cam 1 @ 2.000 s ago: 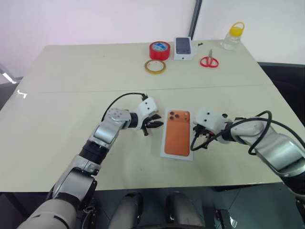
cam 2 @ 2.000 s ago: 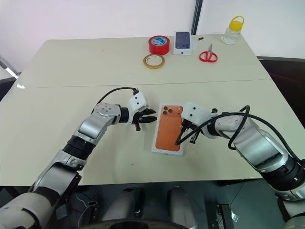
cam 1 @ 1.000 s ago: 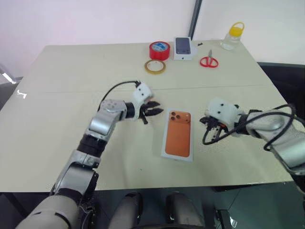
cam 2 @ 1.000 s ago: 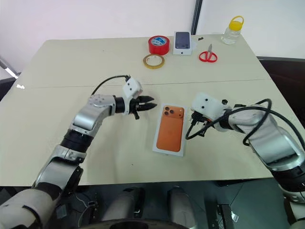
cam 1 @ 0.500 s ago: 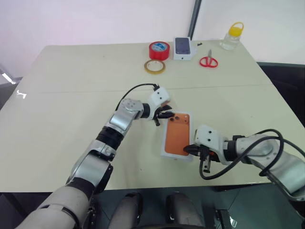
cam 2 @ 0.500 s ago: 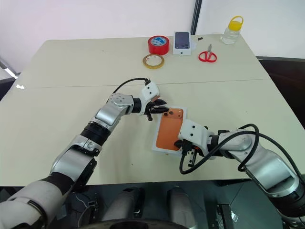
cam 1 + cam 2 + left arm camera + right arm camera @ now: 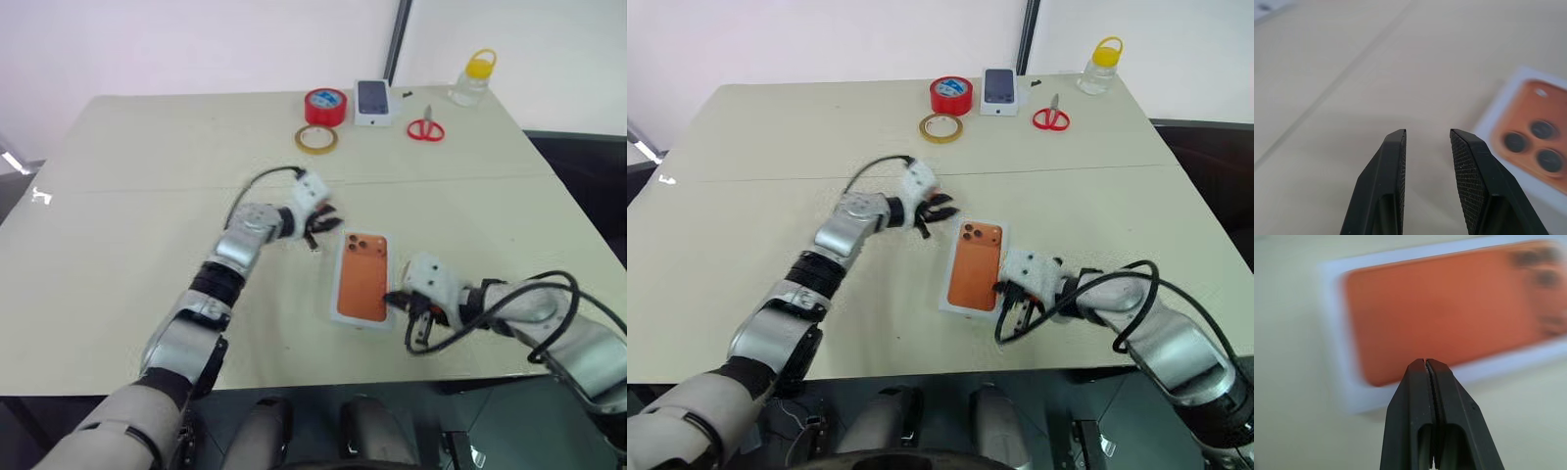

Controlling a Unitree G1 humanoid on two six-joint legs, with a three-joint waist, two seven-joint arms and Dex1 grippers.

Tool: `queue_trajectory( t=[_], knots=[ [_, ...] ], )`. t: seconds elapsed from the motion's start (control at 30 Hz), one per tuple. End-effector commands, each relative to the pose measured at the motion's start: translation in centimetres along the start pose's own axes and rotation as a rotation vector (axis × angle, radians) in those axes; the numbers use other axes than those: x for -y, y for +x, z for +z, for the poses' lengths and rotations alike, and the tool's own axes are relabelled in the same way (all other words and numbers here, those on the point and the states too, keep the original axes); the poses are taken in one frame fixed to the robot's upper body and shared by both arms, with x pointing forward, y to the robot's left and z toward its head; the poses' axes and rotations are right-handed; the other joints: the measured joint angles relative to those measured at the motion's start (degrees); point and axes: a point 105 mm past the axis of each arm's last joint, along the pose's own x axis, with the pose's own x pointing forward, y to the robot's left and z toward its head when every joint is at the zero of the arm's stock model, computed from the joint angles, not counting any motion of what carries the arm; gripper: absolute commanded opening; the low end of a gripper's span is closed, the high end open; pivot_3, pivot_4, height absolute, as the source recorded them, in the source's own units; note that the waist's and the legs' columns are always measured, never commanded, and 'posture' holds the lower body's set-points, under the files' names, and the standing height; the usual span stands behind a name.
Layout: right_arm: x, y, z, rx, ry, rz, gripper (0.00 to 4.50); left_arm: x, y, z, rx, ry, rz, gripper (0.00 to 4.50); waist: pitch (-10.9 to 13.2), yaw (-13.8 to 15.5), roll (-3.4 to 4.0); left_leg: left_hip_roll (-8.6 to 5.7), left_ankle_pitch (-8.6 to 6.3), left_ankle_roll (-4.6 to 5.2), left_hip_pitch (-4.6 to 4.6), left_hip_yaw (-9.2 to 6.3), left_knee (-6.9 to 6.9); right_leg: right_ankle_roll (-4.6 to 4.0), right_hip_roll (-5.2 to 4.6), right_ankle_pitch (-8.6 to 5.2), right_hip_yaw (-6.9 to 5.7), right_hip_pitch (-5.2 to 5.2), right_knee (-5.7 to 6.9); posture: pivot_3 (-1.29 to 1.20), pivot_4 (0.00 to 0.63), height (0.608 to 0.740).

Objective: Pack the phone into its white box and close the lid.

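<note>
The white box lies closed with a picture of the orange phone (image 7: 362, 275) on top, camera cluster at the far end, in the middle of the table. My left gripper (image 7: 323, 223) hovers just left of the box's far left corner; in the left wrist view its fingers (image 7: 1396, 161) stand open with nothing between them, and the pictured camera lenses (image 7: 1533, 142) show beside them. My right gripper (image 7: 1426, 363) is shut and empty, its tip at the box's near right edge (image 7: 395, 297). The lid is on the box.
Along the table's far edge stand a red tape roll (image 7: 327, 106), a tan tape ring (image 7: 317, 138), a small white box with a phone picture (image 7: 372, 101), red scissors (image 7: 427, 128) and a yellow-capped bottle (image 7: 468, 78). The table's front edge (image 7: 294, 382) runs close below the orange phone's box.
My left gripper reached to the box's far left corner, then drew back a little to the left. My right gripper swung from right of the box down to its near right edge.
</note>
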Motion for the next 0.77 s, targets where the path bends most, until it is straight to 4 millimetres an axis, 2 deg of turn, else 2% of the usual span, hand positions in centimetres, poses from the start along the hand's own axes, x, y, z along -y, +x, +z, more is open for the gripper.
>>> queue_trajectory(
  t=[0.03, 0.1, 0.13, 0.23, 0.3, 0.37, 0.53, 0.77],
  knots=[
    [5.3, -2.8, 2.2, 0.149, 0.016, -0.236, 0.04, -3.9, -5.1, 2.5, 0.117, -0.004, 0.157, 1.49, -0.01, -0.03, 0.01, 0.00, 0.07, -0.12, 0.00, 0.00, -0.02, 0.00, 0.00, 0.00, 0.01, -0.01, 0.01, 0.00, 0.150, 0.740],
    [6.9, -3.7, 2.0, 0.180, 0.060, -0.278, 0.04, -4.8, -8.0, 1.7, 0.099, -0.013, 0.218, 1.49, -0.03, 0.22, 0.04, 0.00, 0.08, -0.14, 0.02, 0.00, -0.12, 0.00, 0.00, 0.00, 0.06, -0.03, -0.02, 0.00, 0.150, 0.740],
    [7.6, -4.1, 1.8, 0.204, 0.109, -0.283, 0.04, -5.1, -10.0, 0.7, 0.073, -0.016, 0.249, 1.49, -0.03, 0.19, 0.05, 0.00, 0.08, -0.14, 0.02, -0.01, -0.14, 0.00, 0.00, 0.00, 0.06, -0.02, -0.05, 0.00, 0.150, 0.740],
    [9.3, -4.6, 0.8, 0.260, 0.217, -0.289, 0.04, -5.0, -14.2, -1.7, -0.004, -0.018, 0.310, 1.49, -0.03, 0.49, 0.06, -0.01, 0.08, -0.13, 0.03, -0.01, -0.14, -0.01, -0.01, 0.00, 0.08, 0.02, -0.11, 0.00, 0.150, 0.740],
    [10.1, -4.7, -0.1, 0.257, 0.243, -0.294, 0.04, -4.6, -15.8, -2.7, -0.040, -0.023, 0.338, 1.49, -0.03, 0.62, 0.07, -0.01, 0.07, -0.12, 0.03, -0.01, -0.11, -0.02, -0.03, 0.01, 0.09, 0.05, -0.11, 0.00, 0.150, 0.740],
    [10.0, -4.2, -0.8, 0.248, 0.256, -0.250, 0.04, -4.4, -17.5, -3.8, -0.061, -0.054, 0.378, 1.49, -0.02, 0.85, 0.07, -0.02, 0.06, -0.11, 0.02, -0.01, -0.12, -0.02, -0.04, 0.01, 0.07, 0.06, -0.13, 0.00, 0.150, 0.740],
    [9.6, -3.5, -1.5, 0.247, 0.282, -0.177, 0.04, -3.9, -20.1, -6.1, -0.109, -0.111, 0.455, 1.49, -0.03, 0.41, 0.09, -0.01, -0.10, 0.17, 0.03, 0.00, -0.14, -0.02, -0.05, 0.01, 0.07, 0.06, -0.16, 0.00, 0.150, 0.740],
    [9.0, -2.8, -1.0, 0.258, 0.274, -0.099, 0.04, -2.8, -19.8, -6.8, -0.120, -0.124, 0.465, 1.49, -0.03, 0.47, 0.11, 0.00, -0.12, 0.21, 0.06, 0.01, -0.16, -0.02, -0.04, 0.01, 0.08, 0.07, -0.13, 0.00, 0.150, 0.740]
  ],
)
